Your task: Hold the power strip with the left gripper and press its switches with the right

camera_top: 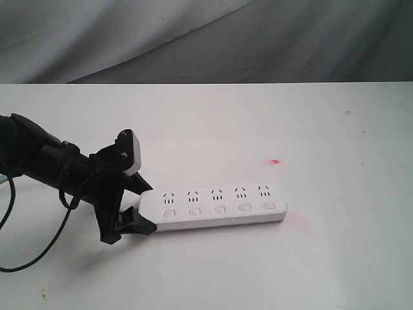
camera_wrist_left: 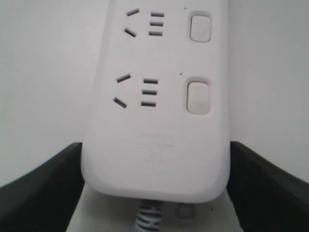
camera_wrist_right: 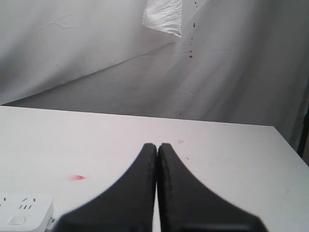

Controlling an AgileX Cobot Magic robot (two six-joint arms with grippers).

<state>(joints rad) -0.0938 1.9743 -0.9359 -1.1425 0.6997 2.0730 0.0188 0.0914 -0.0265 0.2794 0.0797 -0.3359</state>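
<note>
A: Ext. view first. Power strip [camera_top: 216, 206] lies flat on the white table [camera_top: 335, 129], sockets up, a bit left of centre. Left gripper [camera_top: 148, 208] is at its left end, one finger each side of the bar.

B: Gripping, or just around it?

A: Looks clamped, both fingers touching the sides. Five switches [camera_top: 219, 210] in a row along the near edge, all uncovered. Right arm isn't in this shot at all.

B: OK, left wrist cam?

A: Backs it up. The strip's rounded end sits between the two black fingers [camera_wrist_left: 38, 193], both pressed against its sides. Grey cable [camera_wrist_left: 147, 217] runs out toward the cam. Two switches in shot, nothing on them.

B: Right wrist?

A: Right gripper [camera_wrist_right: 157, 147] has its tips together w/ nothing between them. It's up over the table, pointing at the grey cloth [camera_wrist_right: 217, 72] at the back. The strip's free end just shows at the frame edge, well apart from the tips.

B: So where are we?

A: Hold looks done, I'd say; pressing not begun. Next, the right arm has to swing over to the strip and come down w/ tips closed on one switch, prob. the end one nearest it. Then push straight down. Left needs a firm grip so the bar doesn't slide.
</note>
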